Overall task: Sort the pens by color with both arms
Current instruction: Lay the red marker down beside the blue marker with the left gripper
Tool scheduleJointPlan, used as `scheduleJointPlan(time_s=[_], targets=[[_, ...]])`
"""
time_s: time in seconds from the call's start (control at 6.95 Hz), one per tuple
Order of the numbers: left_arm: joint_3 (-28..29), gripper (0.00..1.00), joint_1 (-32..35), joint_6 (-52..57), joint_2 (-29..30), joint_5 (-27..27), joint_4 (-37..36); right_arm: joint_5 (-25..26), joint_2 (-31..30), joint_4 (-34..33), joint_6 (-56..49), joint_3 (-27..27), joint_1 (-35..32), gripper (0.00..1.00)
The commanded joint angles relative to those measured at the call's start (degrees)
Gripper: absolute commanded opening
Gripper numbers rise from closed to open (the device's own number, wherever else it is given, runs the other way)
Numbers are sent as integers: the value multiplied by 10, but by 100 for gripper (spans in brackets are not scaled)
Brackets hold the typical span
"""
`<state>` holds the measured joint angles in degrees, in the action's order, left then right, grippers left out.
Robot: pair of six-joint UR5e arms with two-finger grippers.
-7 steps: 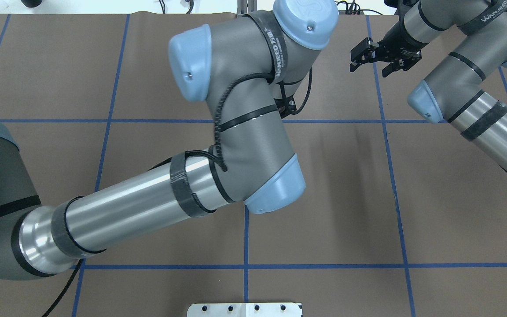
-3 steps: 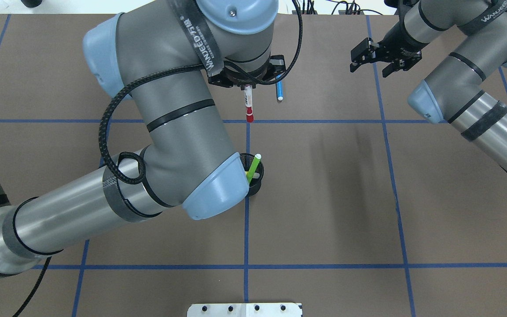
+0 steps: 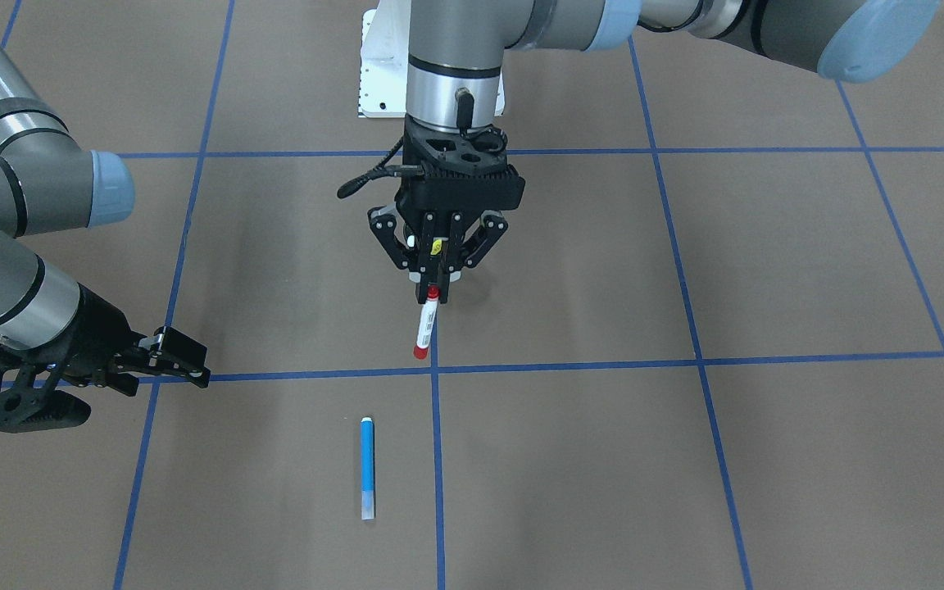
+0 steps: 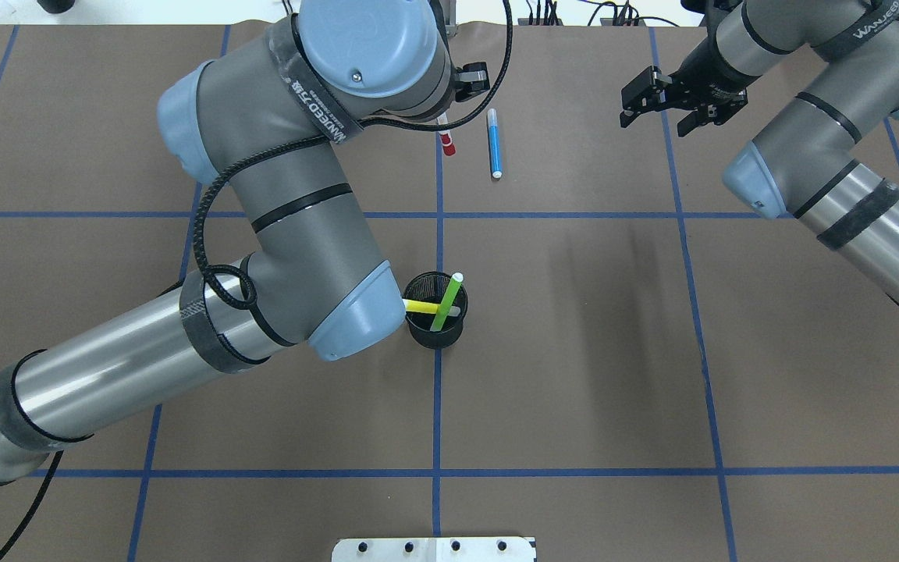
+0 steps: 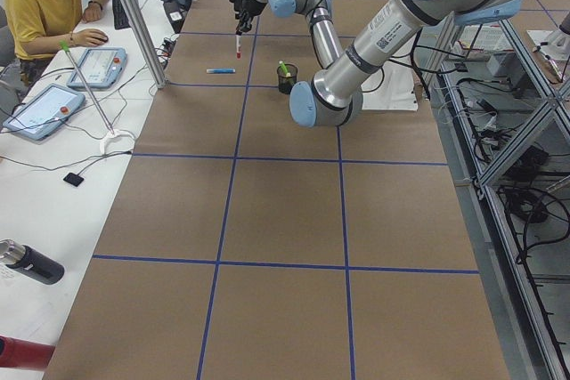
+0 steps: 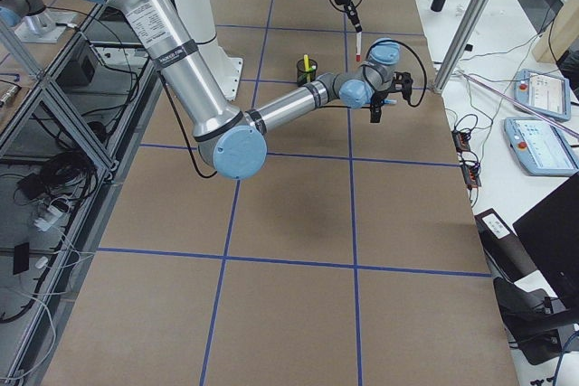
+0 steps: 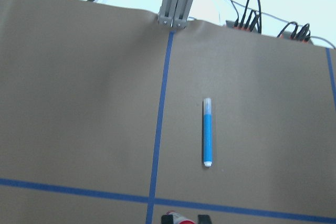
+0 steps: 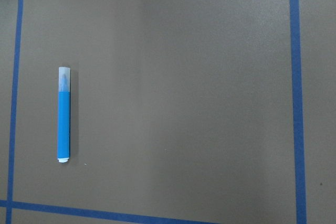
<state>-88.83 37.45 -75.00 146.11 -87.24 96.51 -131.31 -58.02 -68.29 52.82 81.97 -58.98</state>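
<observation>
My left gripper (image 3: 433,283) is shut on the white-barrelled pen (image 3: 425,324), which hangs with its red cap down, well above the table. In the overhead view only that red cap (image 4: 447,145) shows beyond the wrist. The blue pen (image 3: 367,467) lies flat on the mat; it also shows in the overhead view (image 4: 494,144), the left wrist view (image 7: 208,132) and the right wrist view (image 8: 63,121). The lime green pen (image 4: 448,300) and the yellow pen (image 4: 418,306) stand in the black mesh cup (image 4: 435,320). My right gripper (image 4: 664,108) is open and empty, to the right of the blue pen.
The brown mat is marked with blue tape lines (image 4: 438,390). The left arm's elbow (image 4: 356,328) sits right beside the cup. The white metal base (image 4: 434,549) is at the near edge. An operator (image 5: 44,6) sits at a side desk with tablets.
The left arm has swung off the cup and carried the red-capped pen toward the table's far edge, beside the blue pen. The cup and its two pens are now uncovered. The right arm has not moved.
</observation>
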Motion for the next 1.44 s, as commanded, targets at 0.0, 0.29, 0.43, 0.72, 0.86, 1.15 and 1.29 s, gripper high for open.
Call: scheduleJointPlan(time_s=[0.0, 0.29, 0.43, 0.72, 0.86, 1.15, 1.29], targets=[[119, 0, 2, -1, -1, 69, 148, 1, 0, 1, 0, 0, 0, 99], [252, 0, 2, -1, 28, 108, 263, 2, 1, 1, 0, 0, 1, 99], [336, 0, 2, -1, 60, 125, 317, 2, 0, 1, 0, 0, 1, 99], [397, 0, 0, -1, 80, 140, 372, 2, 0, 1, 0, -1, 2, 99], [397, 22, -4, -1, 80, 140, 372, 3, 1, 1, -1, -1, 2, 99], [391, 99, -20, -1, 76, 140, 371, 3, 1, 1, -1, -2, 2, 99], [390, 99, -29, -1, 74, 140, 369, 4, 2, 1, -1, -2, 2, 99]])
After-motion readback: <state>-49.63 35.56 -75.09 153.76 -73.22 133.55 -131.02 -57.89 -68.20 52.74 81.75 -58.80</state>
